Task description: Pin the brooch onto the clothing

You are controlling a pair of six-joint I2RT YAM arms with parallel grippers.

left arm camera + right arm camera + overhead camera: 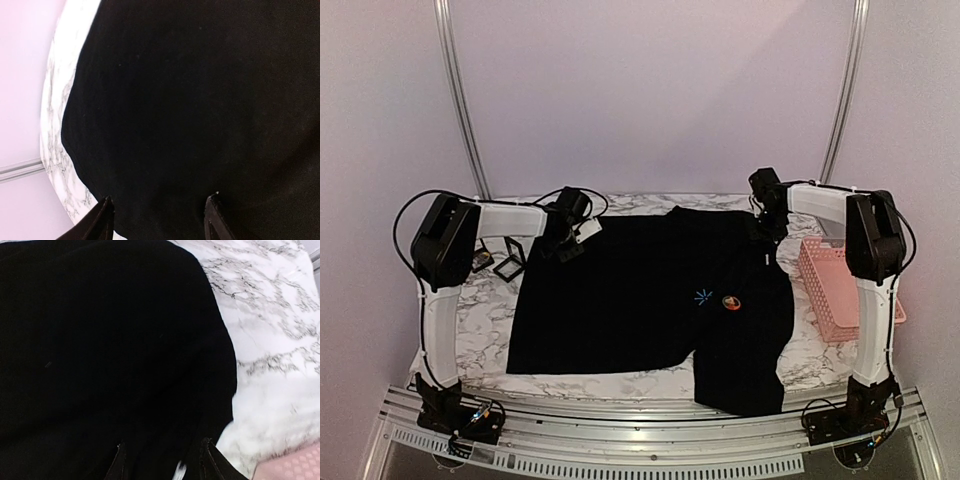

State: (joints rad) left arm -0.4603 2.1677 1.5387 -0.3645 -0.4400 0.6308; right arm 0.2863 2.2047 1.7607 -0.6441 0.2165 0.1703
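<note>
Brooch [731,301], a small round disc, sits on the shirt [620,300] front, just right of the blue starburst [703,296]. Pinning looks done; the clasp is unconfirmed. Next: arms clear without dragging the limp matte cloth. Left gripper [159,214] at the far-left edge, jaws apart, empty. Right gripper [162,460] jaws apart; cannot tell if it pinches cloth. Marble table [490,300]; pink lattice basket [840,290] on the right.

Pale lilac wall [650,90], two slanted metal poles [462,100], white marble-patterned tabletop [485,320], aluminium rail [650,412] along near edge

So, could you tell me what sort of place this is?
Likely a robotics lab bench: a marble-patterned table, an aluminium rail frame at its near edge, and plain pale walls behind.
</note>
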